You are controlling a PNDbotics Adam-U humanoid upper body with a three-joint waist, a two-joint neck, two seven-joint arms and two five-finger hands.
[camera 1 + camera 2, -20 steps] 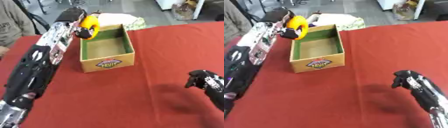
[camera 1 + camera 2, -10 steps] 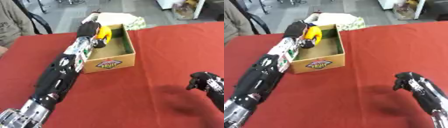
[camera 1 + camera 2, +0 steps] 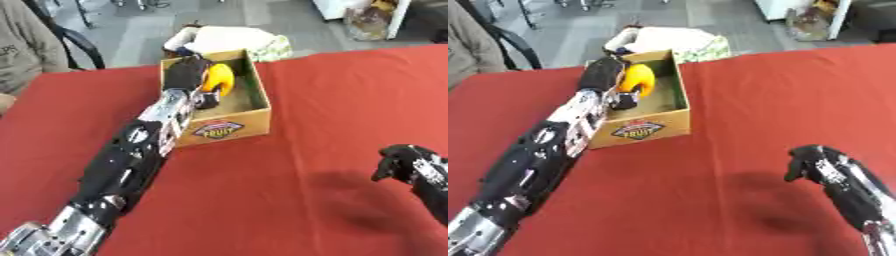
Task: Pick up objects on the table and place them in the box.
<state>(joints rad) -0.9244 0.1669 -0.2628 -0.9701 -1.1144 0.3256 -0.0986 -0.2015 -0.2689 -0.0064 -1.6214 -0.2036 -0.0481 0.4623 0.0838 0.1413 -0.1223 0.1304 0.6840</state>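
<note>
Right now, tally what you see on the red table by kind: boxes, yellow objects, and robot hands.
Cardboard box: 1
Yellow object, held in the left hand over the box: 1
Robot hands, left plus right hand: 2
Total: 4

Table cover: a red cloth [image 3: 332,105] is lying across the whole table.
Bundle: a pale bundle with a green-patterned edge [image 3: 234,41] is sitting just beyond the table's far edge.
Chair: a dark chair [image 3: 74,42] is standing at the far left.
Floor: grey flooring [image 3: 131,30] is showing beyond the table.
</note>
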